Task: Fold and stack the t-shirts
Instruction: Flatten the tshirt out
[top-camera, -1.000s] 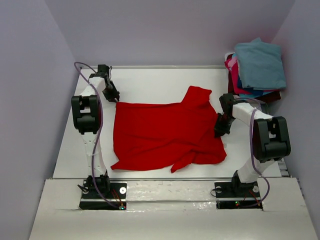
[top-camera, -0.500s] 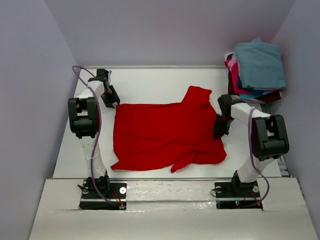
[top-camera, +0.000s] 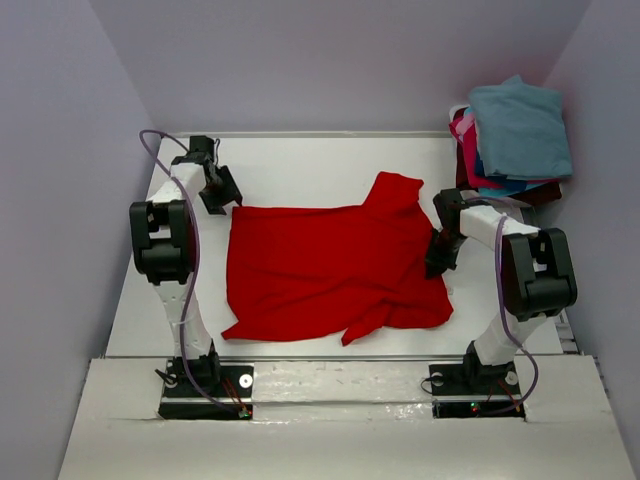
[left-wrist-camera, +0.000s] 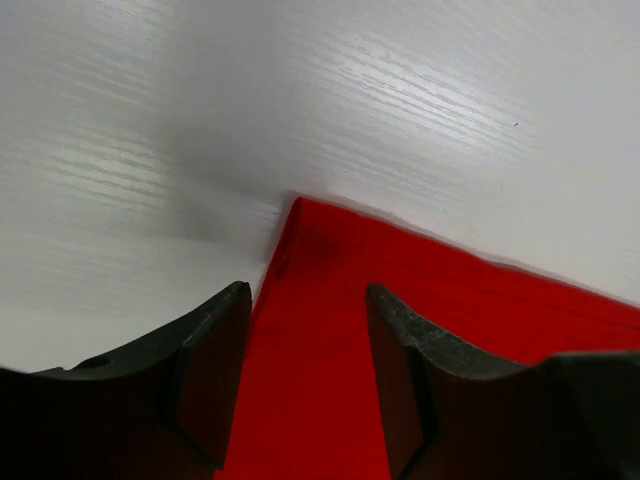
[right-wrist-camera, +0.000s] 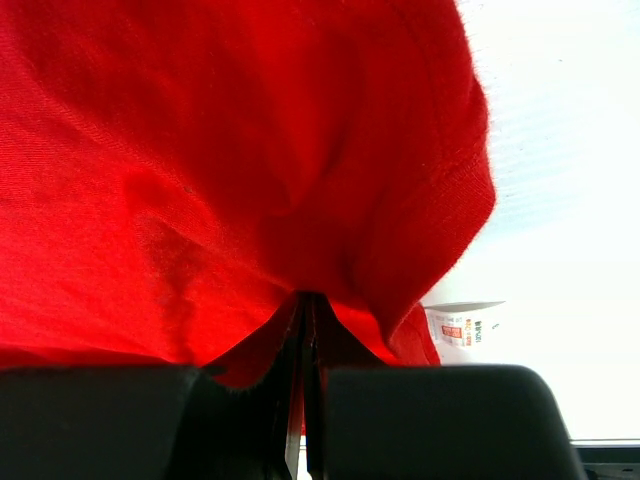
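Red shirt (top-camera: 330, 265) lies spread flat. Left gripper (top-camera: 221, 193) hovers with jaws parted over its far left corner; right gripper (top-camera: 438, 262) pinches its right edge.

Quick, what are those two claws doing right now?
The left gripper: open, empty, over the red t-shirt corner.
The right gripper: shut on the red t-shirt's edge.

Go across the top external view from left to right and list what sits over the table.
left end effector → red t-shirt → right end effector → pile of t-shirts
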